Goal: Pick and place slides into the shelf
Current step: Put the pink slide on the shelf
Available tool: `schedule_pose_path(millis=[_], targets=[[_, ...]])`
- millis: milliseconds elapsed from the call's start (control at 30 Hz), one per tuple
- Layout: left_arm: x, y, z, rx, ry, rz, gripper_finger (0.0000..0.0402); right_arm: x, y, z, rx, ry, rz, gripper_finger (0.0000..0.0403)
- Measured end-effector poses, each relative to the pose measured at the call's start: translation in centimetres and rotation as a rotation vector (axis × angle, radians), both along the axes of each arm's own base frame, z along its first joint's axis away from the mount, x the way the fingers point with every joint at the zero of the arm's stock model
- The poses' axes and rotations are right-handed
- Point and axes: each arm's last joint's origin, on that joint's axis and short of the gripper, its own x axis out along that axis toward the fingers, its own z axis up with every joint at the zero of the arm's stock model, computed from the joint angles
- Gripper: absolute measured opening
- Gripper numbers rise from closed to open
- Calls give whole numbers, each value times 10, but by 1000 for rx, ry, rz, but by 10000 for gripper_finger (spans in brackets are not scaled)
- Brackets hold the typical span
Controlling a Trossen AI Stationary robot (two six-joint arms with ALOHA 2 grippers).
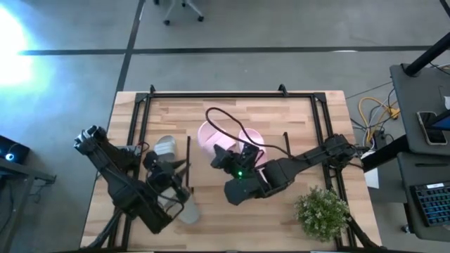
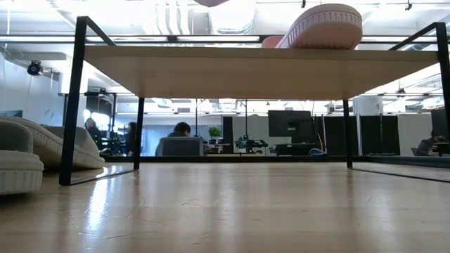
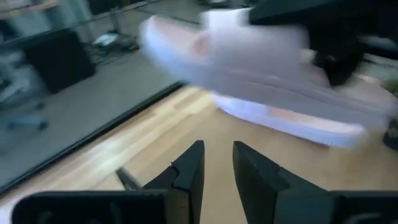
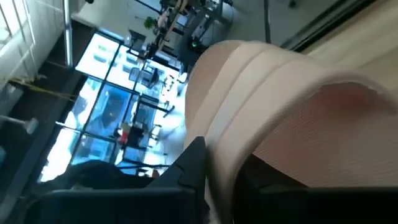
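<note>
Grey-green slides (image 2: pixel 28 158) lie on the tabletop (image 1: pixel 211 211) beside the shelf (image 2: pixel 232 70).
Right end effector (image 1: pixel 226 156) clasps a pink slide's (image 1: pixel 242 139) strap in the air above the shelf; left end effector (image 3: pixel 217 171), slightly parted, grasps nothing.

The high view looks straight down from well above the table (image 1: pixel 211 119), taking in the whole top, both arms and the floor around. The low view sits at table-top height under the shelf (image 2: pixel 232 70), facing level across the wood into the room behind. The left wrist view looks forward past the left gripper (image 3: pixel 217 168), well above the table, onto a pink slide (image 3: pixel 261 74) just ahead of the fingertips. The right wrist view looks past the right gripper (image 4: pixel 217 168), pressed very near that slide's strap, room beyond. The high, low and both wrist views share this pink slide.
</note>
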Motion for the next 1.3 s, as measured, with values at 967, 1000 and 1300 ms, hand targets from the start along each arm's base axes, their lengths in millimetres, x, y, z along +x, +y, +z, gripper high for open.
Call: schedule_pose_path(millis=[967,1000,1300], targets=[[-62,70,-51,-225,-274,77,68,37,-11,-69,128,-93,-159,38],[-58,69,-52,-225,-264,72,67,37,-11,-69,121,-85,-157,38],[-16,76,-57,-101,-61,-64,69,36,-10,-68,115,-59,-143,38]])
